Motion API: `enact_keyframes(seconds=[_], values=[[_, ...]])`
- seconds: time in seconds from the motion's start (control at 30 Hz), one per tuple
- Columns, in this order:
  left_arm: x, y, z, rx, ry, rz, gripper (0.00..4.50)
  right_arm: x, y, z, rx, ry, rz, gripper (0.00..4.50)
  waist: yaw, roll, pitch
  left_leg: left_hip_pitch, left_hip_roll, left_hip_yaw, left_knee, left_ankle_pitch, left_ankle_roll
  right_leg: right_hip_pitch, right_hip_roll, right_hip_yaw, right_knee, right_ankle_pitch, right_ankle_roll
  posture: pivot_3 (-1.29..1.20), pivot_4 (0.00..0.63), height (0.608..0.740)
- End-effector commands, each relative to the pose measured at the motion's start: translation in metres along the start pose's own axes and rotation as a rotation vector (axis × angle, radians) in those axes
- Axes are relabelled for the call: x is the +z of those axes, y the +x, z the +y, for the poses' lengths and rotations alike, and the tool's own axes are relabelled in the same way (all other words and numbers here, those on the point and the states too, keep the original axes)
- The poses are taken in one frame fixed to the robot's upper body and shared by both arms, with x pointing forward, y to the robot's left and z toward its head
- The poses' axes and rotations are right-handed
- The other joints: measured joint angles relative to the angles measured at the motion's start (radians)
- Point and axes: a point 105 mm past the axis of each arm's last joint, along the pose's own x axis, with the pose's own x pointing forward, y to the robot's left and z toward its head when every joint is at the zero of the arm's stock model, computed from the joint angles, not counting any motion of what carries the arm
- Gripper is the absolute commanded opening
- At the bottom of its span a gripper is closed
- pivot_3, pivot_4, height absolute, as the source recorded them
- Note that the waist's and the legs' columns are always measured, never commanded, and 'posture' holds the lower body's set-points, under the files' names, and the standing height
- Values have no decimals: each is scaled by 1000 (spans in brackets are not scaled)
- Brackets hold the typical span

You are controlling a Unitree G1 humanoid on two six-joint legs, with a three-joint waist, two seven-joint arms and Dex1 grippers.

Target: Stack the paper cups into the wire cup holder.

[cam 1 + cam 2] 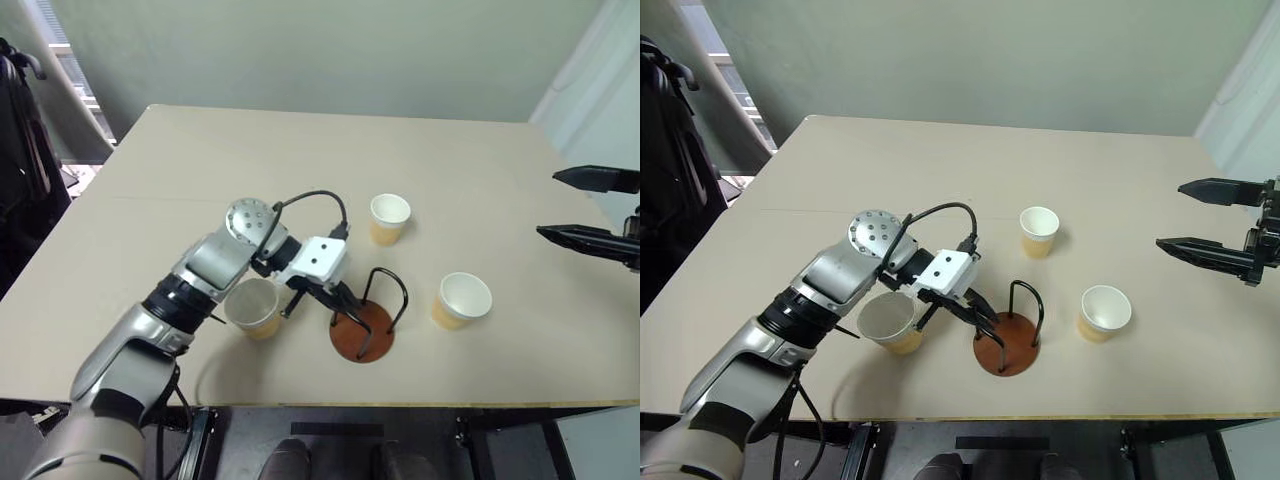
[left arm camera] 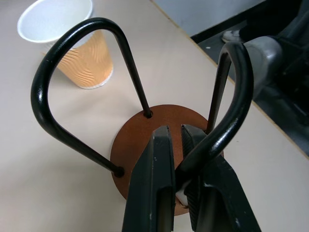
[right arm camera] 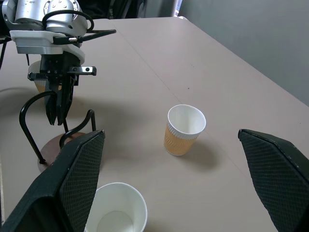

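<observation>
The wire cup holder stands empty near the front edge of the table, a little right of the middle, its black loops rising from the round reddish-brown base. My left hand is right at it: the two black fingers are pressed almost together, reaching down and to the right into the holder's near-left side, their tips over the base. In the left wrist view one wire loop crosses directly in front of my fingers; I cannot tell whether they pinch it or only lie against it.

Three paper cups stand upright on the table, none in the holder. One cup is just beside my left wrist, left of the holder and close to the front edge. A second cup stands to the right of the holder, near it but apart. The third cup is behind the holder, toward the middle of the table.

My right hand hangs above the right edge of the table, fingers spread wide with nothing between them, well apart from the holder and the cups.
</observation>
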Motion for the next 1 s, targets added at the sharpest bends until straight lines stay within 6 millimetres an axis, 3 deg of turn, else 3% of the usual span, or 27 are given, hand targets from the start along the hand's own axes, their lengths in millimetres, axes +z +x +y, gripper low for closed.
enact_keyframes(seconds=[0.03, 0.1, 0.47, 0.7, 0.87, 1.0], values=[[0, -2, 4, 47, 18, 29, 9, 15, -4, -1, -14, -59, -15, 4500, 0, 0, 0, 0, 0, 0, 0, 0, 0, 0, 0, 0, 0, 0, 0, 0, 150, 740], [-2, -2, 5, 50, 11, 40, 9, 14, -3, -1, -12, -59, -14, 4500, 0, 0, 0, 0, 0, 1, 0, 0, 0, 1, 0, 0, 0, 0, 0, 0, 150, 740], [-2, -8, 3, 56, 26, 60, 3620, 10, -1, 2, 12, -57, 6, 4500, 2, 0, 0, 0, 0, 1, 1, 0, 0, 1, 0, 0, 0, 0, 0, 0, 150, 740], [24, -48, 23, 185, 84, 30, 3620, -11, 14, 17, 112, -87, 139, 4500, 1, 0, 0, 0, 0, 2, 1, 0, 0, 1, 0, -1, 0, 0, 0, 0, 150, 740], [31, -87, 15, 252, 87, 80, 3620, -35, 30, 30, 207, -124, 265, 4500, -5, 0, 0, 1, 0, 2, 0, 0, 0, 1, 0, 0, 0, 0, 0, 0, 150, 740], [29, -113, 0, 317, 38, 121, 3620, -43, 41, 39, 275, -154, 307, 4500, -11, 0, 0, 1, 1, -1, -1, 0, 0, -1, 0, 0, 0, 0, 0, 0, 150, 740]])
